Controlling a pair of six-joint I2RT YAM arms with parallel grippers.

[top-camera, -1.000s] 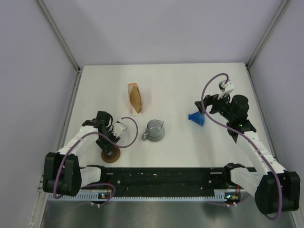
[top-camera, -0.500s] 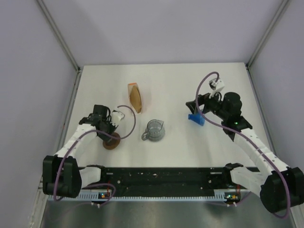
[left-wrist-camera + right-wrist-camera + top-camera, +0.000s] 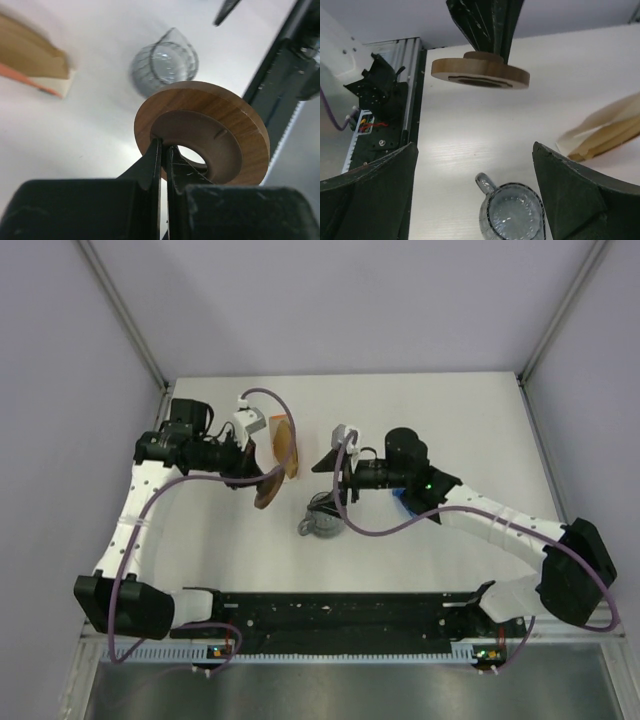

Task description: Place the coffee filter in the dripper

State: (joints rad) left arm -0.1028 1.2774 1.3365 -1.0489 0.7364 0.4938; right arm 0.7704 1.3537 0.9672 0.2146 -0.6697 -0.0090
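My left gripper (image 3: 256, 476) is shut on the rim of a dark brown wooden ring (image 3: 270, 488) and holds it in the air. In the left wrist view the ring (image 3: 210, 125) is pinched between the jaws (image 3: 164, 150). My right gripper (image 3: 332, 480) stands open and empty above a grey glass jug (image 3: 322, 520). The right wrist view shows the ring (image 3: 480, 72) hanging ahead of the wide-open jaws (image 3: 474, 147). Only a blue sliver of the dripper (image 3: 403, 499) shows behind my right arm. No loose coffee filter is in view.
An orange-and-white pack of brown filters (image 3: 287, 445) lies at the back, just behind the ring, and also appears as the pack (image 3: 35, 62) at the upper left of the left wrist view. The jug (image 3: 512, 215) sits below my right jaws. The black base rail (image 3: 350, 615) runs along the near edge.
My left gripper shut on the ring, lifted it off the near-left table and carried it back and right. My right arm swung left from the dripper to above the jug.
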